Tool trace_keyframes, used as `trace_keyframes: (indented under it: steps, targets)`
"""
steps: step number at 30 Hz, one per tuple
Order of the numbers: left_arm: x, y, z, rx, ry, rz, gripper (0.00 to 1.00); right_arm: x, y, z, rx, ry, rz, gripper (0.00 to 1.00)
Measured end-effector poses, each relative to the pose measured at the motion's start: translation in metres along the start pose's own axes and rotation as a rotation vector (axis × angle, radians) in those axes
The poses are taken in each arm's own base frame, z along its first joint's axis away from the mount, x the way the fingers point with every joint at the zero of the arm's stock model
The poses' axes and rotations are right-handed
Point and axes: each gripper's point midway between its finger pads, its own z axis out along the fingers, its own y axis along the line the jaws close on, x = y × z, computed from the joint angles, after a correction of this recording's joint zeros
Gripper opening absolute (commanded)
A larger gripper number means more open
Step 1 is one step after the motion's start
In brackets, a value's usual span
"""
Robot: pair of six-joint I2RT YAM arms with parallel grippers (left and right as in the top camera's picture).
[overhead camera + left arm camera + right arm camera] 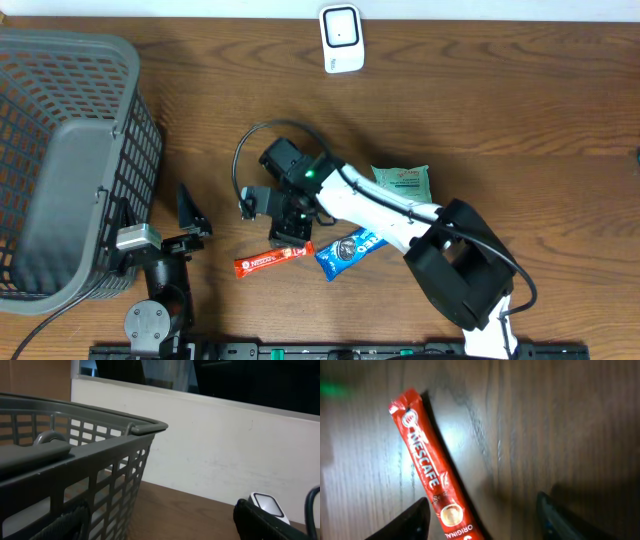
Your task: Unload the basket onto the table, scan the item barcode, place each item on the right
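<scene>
Step in hand, as I read it: the pick-up. No item is lifted yet and nothing is at the scanner.

- Basket: grey, well off to the left of the right gripper. It has no part in this step.
- Right arm: reaches in from the near right corner to mid-table, with its gripper pointing down over the loose packets.
- Left gripper: between the basket and the right gripper, close beside the basket. Its jaws are spread wide with nothing in them.
- Scanner: white, well beyond the right gripper at the far edge of the table, clear of everything else.
- Green packet: to the right of the gripper, partly behind the arm.
- Blue packet: just to the gripper's near right.
- Red Nescafé stick: the task item by position. It lies flat on the wood right under the right gripper.

Right gripper, wrist view: the fingers stand well apart. The stick's lower end runs in close to one finger, far off centre. I see no clamp on it, so the gripper holds nothing.

Next move calls for:
- shifting sideways to centre the stick between the jaws
- dropping to the table and closing across its narrow width (it is thin and flat, so it could slip out)
- lifting and carrying it far forward to the scanner

No barcode shows on the upper face, so I cannot tell where it sits.
</scene>
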Motion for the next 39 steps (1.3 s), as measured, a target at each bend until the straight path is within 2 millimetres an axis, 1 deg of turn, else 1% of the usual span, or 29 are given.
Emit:
trace_keyframes:
  steps: [3,8,11,12,13,14,15,16,17,18,23,26,29,33,35,37,39]
  targets:
    - [0.0,0.0,0.0,0.0,0.0,0.0,0.92,0.001,0.003,0.007,0.018,0.008,-0.029,0.7]
    - [0.0,0.0,0.0,0.0,0.0,0.0,0.92,0.01,0.015,0.026,0.021,0.026,-0.074,0.7]
    - [0.0,0.0,0.0,0.0,0.0,0.0,0.92,0.008,0.019,0.03,0.033,0.003,-0.108,0.68]
    - [0.0,0.0,0.0,0.0,0.0,0.0,0.92,0.007,0.019,0.031,0.041,-0.006,-0.114,0.65]
    - [0.0,0.0,0.0,0.0,0.0,0.0,0.92,0.006,0.019,0.032,0.047,-0.019,-0.126,0.58]
    - [0.0,0.0,0.0,0.0,0.0,0.0,0.92,0.005,0.019,0.033,0.055,-0.032,-0.135,0.46]
    - [0.0,0.0,0.0,0.0,0.0,0.0,0.92,0.005,0.017,0.034,0.065,-0.04,-0.14,0.29]
    - [0.0,0.0,0.0,0.0,0.0,0.0,0.92,0.005,0.016,0.035,0.075,-0.051,-0.15,0.15]
    - [0.0,0.0,0.0,0.0,0.0,0.0,0.92,0.005,0.014,0.035,0.087,-0.056,-0.15,0.06]
    - [0.0,0.0,0.0,0.0,0.0,0.0,0.92,0.005,0.013,0.036,0.097,-0.063,-0.153,0.01]
    - [0.0,0.0,0.0,0.0,0.0,0.0,0.92,0.006,0.012,0.035,0.115,-0.075,-0.132,0.01]
    - [0.0,0.0,0.0,0.0,0.0,0.0,0.92,0.005,0.008,0.035,0.14,-0.083,-0.107,0.01]
    - [0.0,0.0,0.0,0.0,0.0,0.0,0.92,0.004,-0.002,0.033,0.191,-0.082,-0.082,0.01]
    - [0.0,0.0,0.0,0.0,0.0,0.0,0.92,0.009,-0.018,0.025,0.237,-0.066,-0.006,0.01]
    - [0.0,0.0,0.0,0.0,0.0,0.0,0.92,0.017,-0.024,0.02,0.211,-0.048,0.07,0.01]
    - [0.0,0.0,0.0,0.0,0.0,0.0,0.92,0.028,-0.027,0.013,0.138,-0.034,0.178,0.01]
    - [0.0,0.0,0.0,0.0,0.0,0.0,0.92,0.031,-0.025,0.004,0.038,-0.037,0.282,0.01]
